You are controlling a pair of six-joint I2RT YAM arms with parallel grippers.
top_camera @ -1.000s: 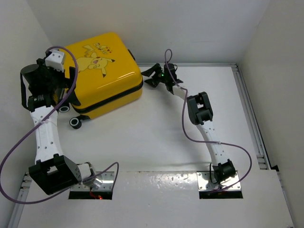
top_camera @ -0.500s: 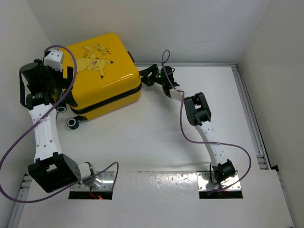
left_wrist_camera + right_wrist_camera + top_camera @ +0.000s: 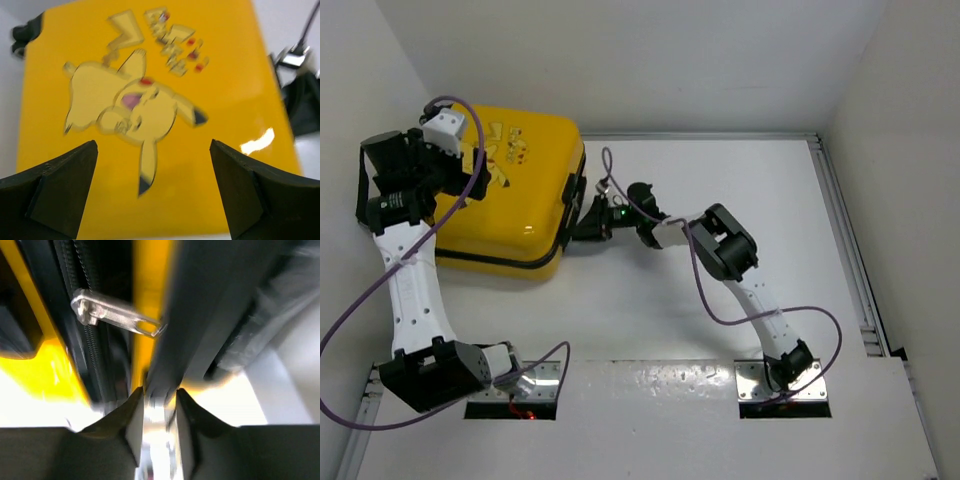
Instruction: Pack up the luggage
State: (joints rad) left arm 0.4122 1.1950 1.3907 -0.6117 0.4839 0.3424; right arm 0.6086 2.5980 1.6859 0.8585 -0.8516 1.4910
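left claw [image 3: 153, 145] spread wide, the yellow pikachu suitcase [image 3: 520, 205] lying just below it. right claw [image 3: 156, 400] nearly pressed together at the suitcase's side, zipper pull [image 3: 117, 315] up-left of it; i can't tell if it grips.

Glossy yellow hard-shell suitcase [image 3: 520, 200]: upper-left corner hidden under the left arm [image 3: 405, 200], top view. Right wrist view, lower centre: whatever lies between the black fingers [image 3: 134, 432] is blurred.
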